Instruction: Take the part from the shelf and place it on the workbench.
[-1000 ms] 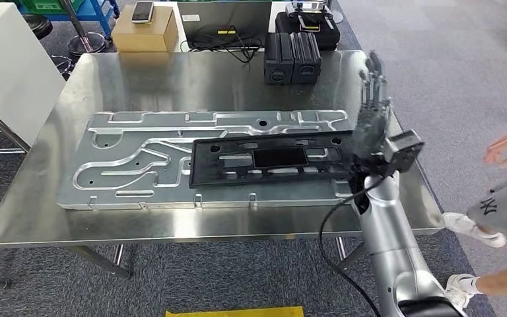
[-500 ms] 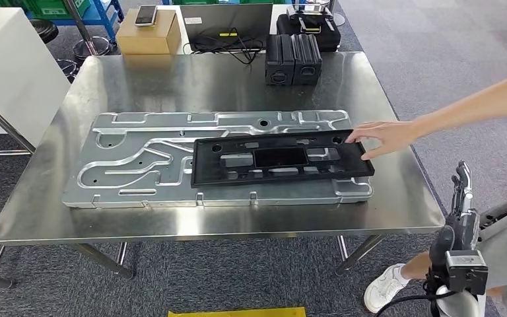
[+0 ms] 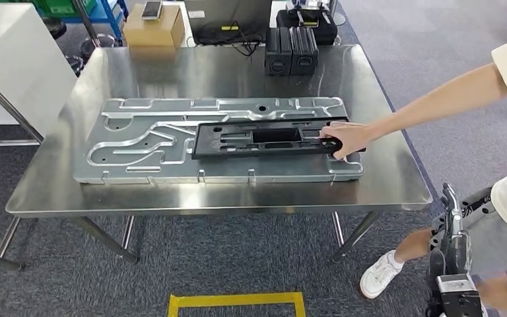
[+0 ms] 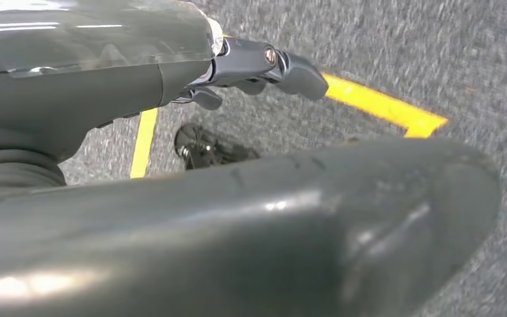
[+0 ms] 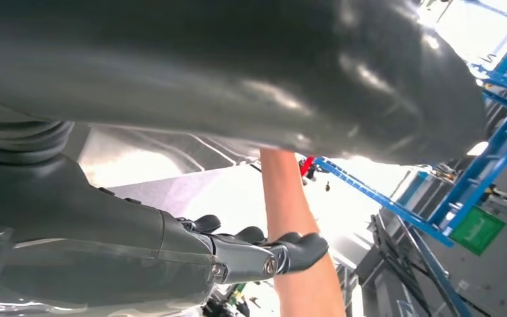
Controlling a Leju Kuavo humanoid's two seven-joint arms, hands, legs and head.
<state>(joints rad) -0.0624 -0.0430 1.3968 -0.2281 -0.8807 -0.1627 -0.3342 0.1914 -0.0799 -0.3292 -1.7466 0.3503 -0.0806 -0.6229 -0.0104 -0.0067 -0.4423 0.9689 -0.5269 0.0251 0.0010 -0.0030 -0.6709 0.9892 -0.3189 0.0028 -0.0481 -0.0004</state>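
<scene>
Tilted up by person's hand: black plastic part [image 3: 267, 138] over grey metal plate [image 3: 152, 142], workbench [image 3: 237, 66].
Person's hand [image 3: 343, 139]: covers part's end.
Right hand [image 3: 452, 228]: low, empty, fingers extended.
Left hand [image 4: 257, 69]: blurred, probably empty; spread unclear.

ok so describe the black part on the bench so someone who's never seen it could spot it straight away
Start at the steel workbench, then the big silver channelled plate lying on it. The black part is tilted up over that plate's right half: a long flat frame with cut-out openings, a person's hand on its right end. It alone is flat and black; the black boxes at the far edge are blocky.
</scene>
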